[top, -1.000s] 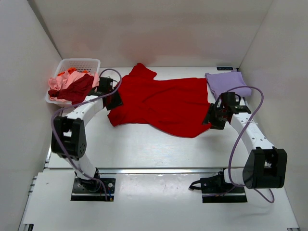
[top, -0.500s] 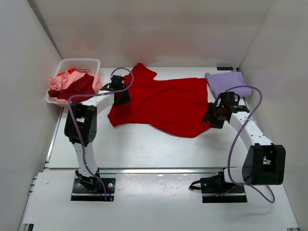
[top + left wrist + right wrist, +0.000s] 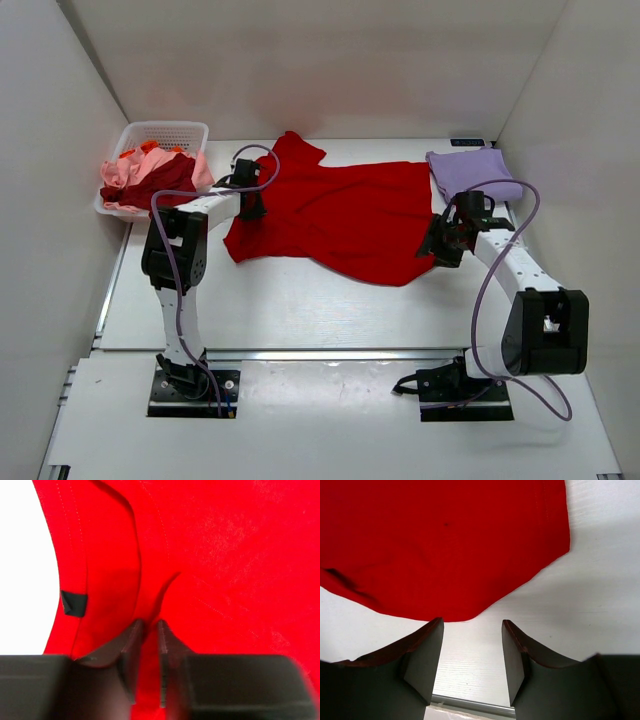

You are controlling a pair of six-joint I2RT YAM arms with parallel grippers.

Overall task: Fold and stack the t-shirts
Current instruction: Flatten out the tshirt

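A bright red t-shirt (image 3: 335,215) lies spread across the middle of the table. My left gripper (image 3: 250,200) sits at its left edge, jaws nearly shut with a pinch of red cloth (image 3: 148,630) between them, near the collar and a small dark tag (image 3: 73,603). My right gripper (image 3: 436,244) is open at the shirt's right hem; the red hem (image 3: 455,555) lies just past its fingertips (image 3: 432,645) over bare table. A folded lavender t-shirt (image 3: 473,173) lies at the back right. Pink, orange and dark red shirts (image 3: 148,178) are heaped in a basket.
A white plastic basket (image 3: 165,133) stands at the back left against the left wall. White walls close in the table on three sides. A metal rail (image 3: 330,353) runs along the table's near edge in front of the arm bases.
My left gripper has moved down onto the shirt's left edge, with the elbow swinging inward. My right gripper has shifted slightly toward the hem.
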